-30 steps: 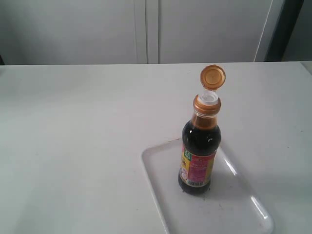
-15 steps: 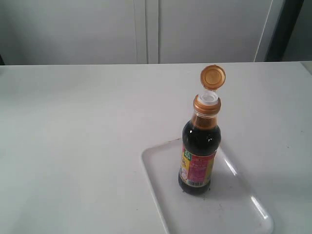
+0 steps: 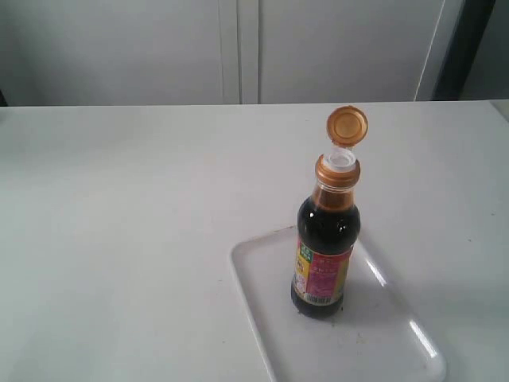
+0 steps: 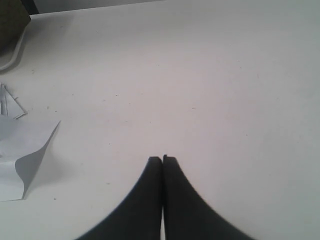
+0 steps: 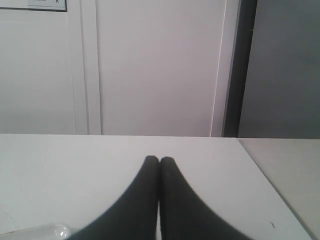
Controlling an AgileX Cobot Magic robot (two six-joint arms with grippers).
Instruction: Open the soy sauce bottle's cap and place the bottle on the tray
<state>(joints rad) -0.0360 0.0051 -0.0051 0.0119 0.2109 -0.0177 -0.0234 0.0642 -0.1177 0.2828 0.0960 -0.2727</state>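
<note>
The soy sauce bottle point(image 3: 324, 255) stands upright on the translucent-white tray point(image 3: 398, 338) at the lower right of the exterior view. Its golden-orange cap point(image 3: 347, 126) is flipped open and stands above the collar, baring the white spout point(image 3: 340, 160). Neither arm shows in the exterior view. My left gripper point(image 4: 162, 159) is shut, empty, over bare white table. My right gripper point(image 5: 159, 160) is shut too, holding nothing, facing the far table edge; a corner of the tray's rim point(image 5: 50, 231) shows beside it.
White paper scraps point(image 4: 20, 150) lie on the table in the left wrist view, with a dark rounded object point(image 4: 12, 20) at the corner. White cabinet doors point(image 3: 238, 48) stand behind the table. The table's edge point(image 5: 272, 185) runs close in the right wrist view.
</note>
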